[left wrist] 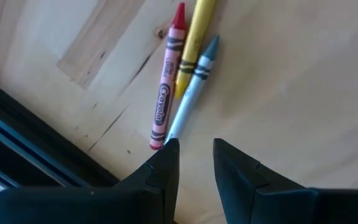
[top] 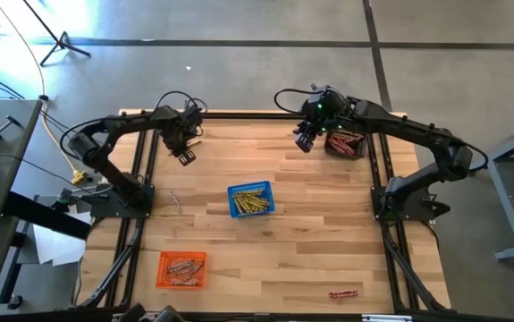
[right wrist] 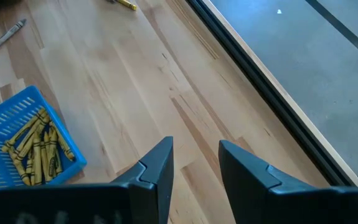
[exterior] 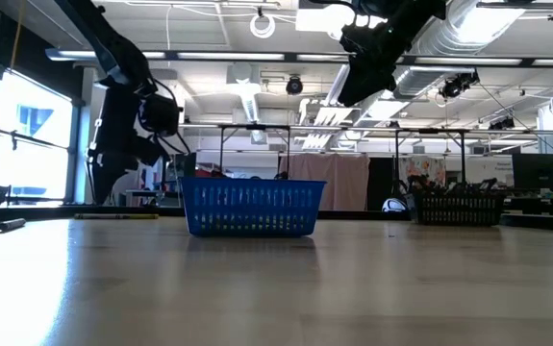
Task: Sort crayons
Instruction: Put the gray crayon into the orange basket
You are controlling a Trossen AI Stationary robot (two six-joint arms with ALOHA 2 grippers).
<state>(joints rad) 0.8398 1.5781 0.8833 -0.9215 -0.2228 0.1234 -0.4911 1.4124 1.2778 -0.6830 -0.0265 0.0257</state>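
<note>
My left claw, slightly parted and empty, hovered over three paper-wrapped wax crayons; next I judged: descend, pinch one.

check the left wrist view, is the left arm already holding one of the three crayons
No: the left gripper has empty, parted jaws, and the red, yellow and blue crayons lie on the table.

Wooden table, blue basket mid-table, orange basket near front-left, dark basket far right
</note>
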